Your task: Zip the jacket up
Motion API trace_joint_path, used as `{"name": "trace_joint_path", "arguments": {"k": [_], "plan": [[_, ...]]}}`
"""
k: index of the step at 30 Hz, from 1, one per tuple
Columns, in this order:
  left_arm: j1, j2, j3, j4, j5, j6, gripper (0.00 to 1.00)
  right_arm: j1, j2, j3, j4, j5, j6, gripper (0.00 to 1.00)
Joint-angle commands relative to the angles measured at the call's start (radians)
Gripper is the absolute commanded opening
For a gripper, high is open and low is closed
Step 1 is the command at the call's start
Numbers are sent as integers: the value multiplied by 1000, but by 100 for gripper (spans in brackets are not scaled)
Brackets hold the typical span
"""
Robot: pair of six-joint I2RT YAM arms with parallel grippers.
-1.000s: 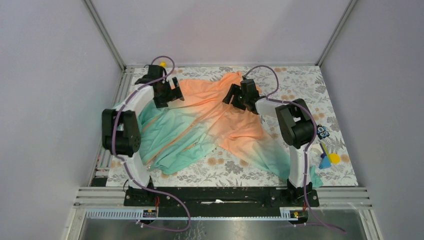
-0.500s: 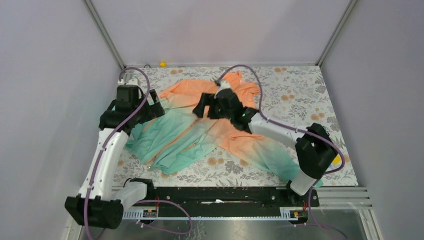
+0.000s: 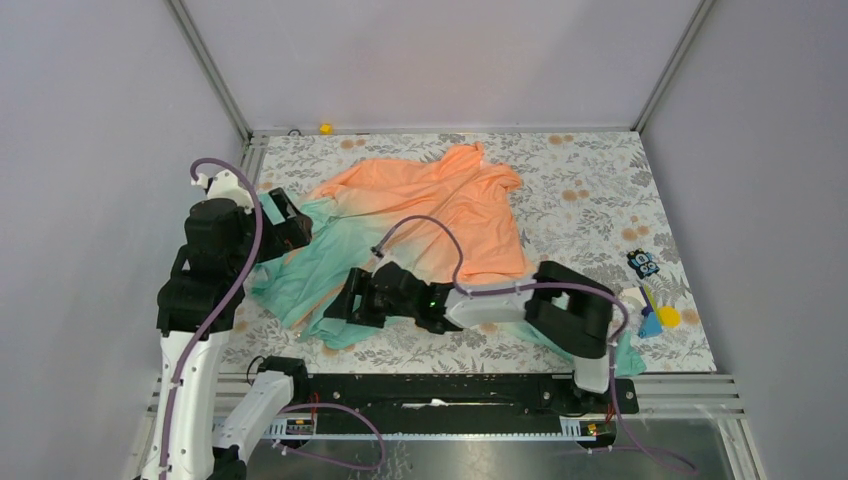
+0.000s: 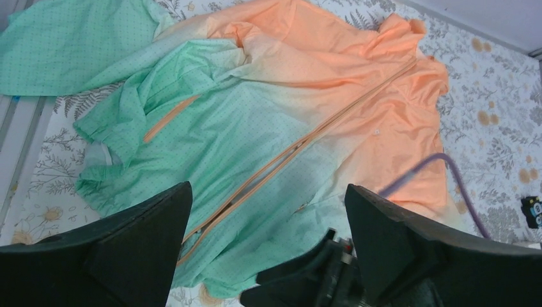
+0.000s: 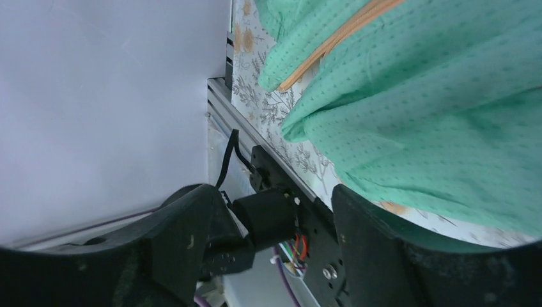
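Jacket (image 3: 440,200) lies spread on the desk (image 3: 590,170), collar far, teal hem near. Zipper (image 4: 300,144) tapes run side by side and part toward the hem, so we judge nothing zipped yet. Left gripper (image 3: 285,225) hovers by the jacket's left edge, fingers wide and empty. Right gripper (image 3: 345,300) sits low at the hem, fingers apart, holding nothing. We cannot make out the slider. All the zipping remains.

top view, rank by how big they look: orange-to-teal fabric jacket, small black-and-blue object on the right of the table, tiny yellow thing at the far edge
1. orange-to-teal fabric jacket, by far the largest
2. small black-and-blue object
3. tiny yellow thing, smaller, though it lies farther from the camera
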Motion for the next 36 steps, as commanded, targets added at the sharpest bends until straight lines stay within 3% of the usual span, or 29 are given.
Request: {"name": "trace_joint_path", "arguments": {"k": [1, 9, 19, 21, 25, 27, 31, 36], "plan": [[1, -27, 42, -34, 20, 43, 99, 42, 130, 129, 91, -49, 160, 70], [1, -56, 50, -52, 72, 65, 99, 85, 270, 295, -8, -21, 186, 66], [1, -25, 48, -52, 108, 97, 99, 70, 349, 338, -59, 69, 207, 62], [1, -16, 43, -53, 107, 99, 99, 57, 363, 335, -42, 62, 201, 53], [1, 11, 26, -49, 103, 92, 99, 27, 362, 310, -11, 31, 143, 15], [1, 35, 18, -41, 113, 87, 99, 11, 330, 239, 60, 9, 103, 7], [1, 100, -9, -24, 135, 73, 99, -16, 246, 38, 344, -21, -22, 0], [1, 210, -58, -12, 136, 69, 99, -30, 212, -93, 491, -39, -127, 0]]}}
